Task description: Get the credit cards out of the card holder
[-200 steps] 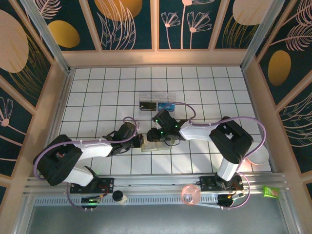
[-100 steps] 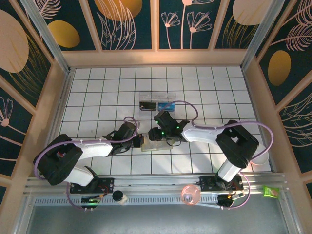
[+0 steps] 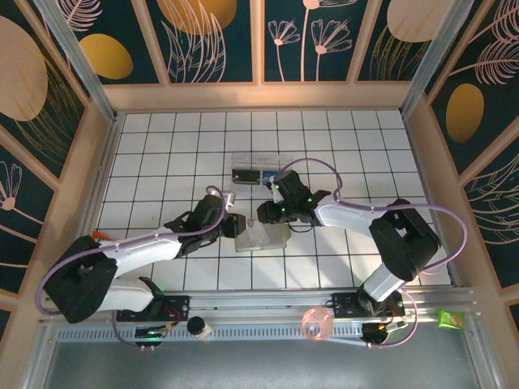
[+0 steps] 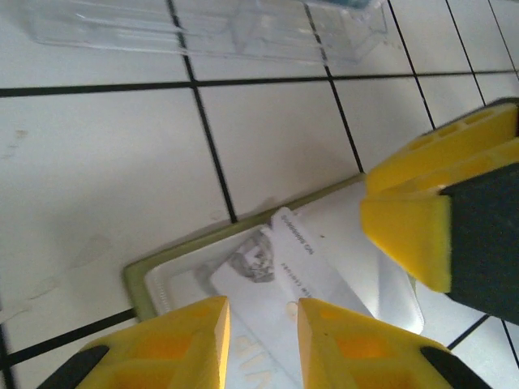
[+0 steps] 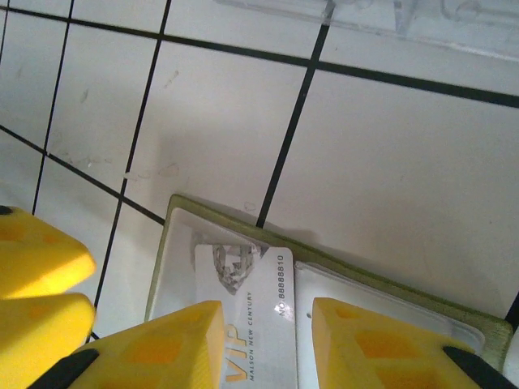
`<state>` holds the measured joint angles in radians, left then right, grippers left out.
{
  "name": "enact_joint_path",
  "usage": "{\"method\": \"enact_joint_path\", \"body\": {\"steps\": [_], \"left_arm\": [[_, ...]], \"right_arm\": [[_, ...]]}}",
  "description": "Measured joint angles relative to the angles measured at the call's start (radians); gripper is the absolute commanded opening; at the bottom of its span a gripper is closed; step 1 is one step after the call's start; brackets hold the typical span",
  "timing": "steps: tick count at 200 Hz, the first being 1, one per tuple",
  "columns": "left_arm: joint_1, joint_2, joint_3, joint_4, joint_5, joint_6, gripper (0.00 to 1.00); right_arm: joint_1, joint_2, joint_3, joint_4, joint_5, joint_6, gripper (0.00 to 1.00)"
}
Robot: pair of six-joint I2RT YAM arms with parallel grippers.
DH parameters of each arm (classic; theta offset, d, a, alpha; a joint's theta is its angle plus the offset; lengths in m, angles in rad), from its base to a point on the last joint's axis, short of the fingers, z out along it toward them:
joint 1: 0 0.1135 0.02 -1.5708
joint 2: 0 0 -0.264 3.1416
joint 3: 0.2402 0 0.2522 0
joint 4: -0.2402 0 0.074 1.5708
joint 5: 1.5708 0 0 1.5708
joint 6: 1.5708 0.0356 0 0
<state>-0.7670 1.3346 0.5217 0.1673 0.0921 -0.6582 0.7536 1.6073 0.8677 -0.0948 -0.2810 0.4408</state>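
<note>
Just nearer than the middle of the white tiled tabletop (image 3: 162,154), the olive-green card holder (image 4: 134,284) lies open and flat, its pale inside facing up. Both arms reach in from the near edge and meet over it.

The left gripper (image 4: 263,324) comes in from the left side. Its yellow fingers are parted by a narrow gap and grasp nothing, poised over the holder's left part.

The right gripper (image 5: 263,336) comes from the right and hangs over the same spot, its jaws likewise released. A white card (image 5: 251,300) shows below the gap. The card sits in the holder (printed "VIP" with a number along one edge), tilted askew to the holder's rim. Whether either gripper's tips touch the card or the holder I cannot tell.

The two grippers are close together, a finger of each showing in the other's wrist view.

Farther off, towards the far edge and well apart from the holder, stands a clear plastic box (image 3: 261,172) with dark and blue contents.
</note>
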Motion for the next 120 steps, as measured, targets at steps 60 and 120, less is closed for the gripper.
{"method": "enact_joint_path", "body": {"steps": [60, 120], "left_arm": [[-0.032, 0.14, 0.015, 0.005, -0.012, 0.001, 0.13], [-0.032, 0.17, 0.015, 0.01, -0.023, 0.002, 0.07]], "right_arm": [[-0.01, 0.034, -0.026, 0.008, -0.08, -0.017, 0.34], [-0.01, 0.064, -0.051, 0.039, -0.121, -0.013, 0.34]]}}
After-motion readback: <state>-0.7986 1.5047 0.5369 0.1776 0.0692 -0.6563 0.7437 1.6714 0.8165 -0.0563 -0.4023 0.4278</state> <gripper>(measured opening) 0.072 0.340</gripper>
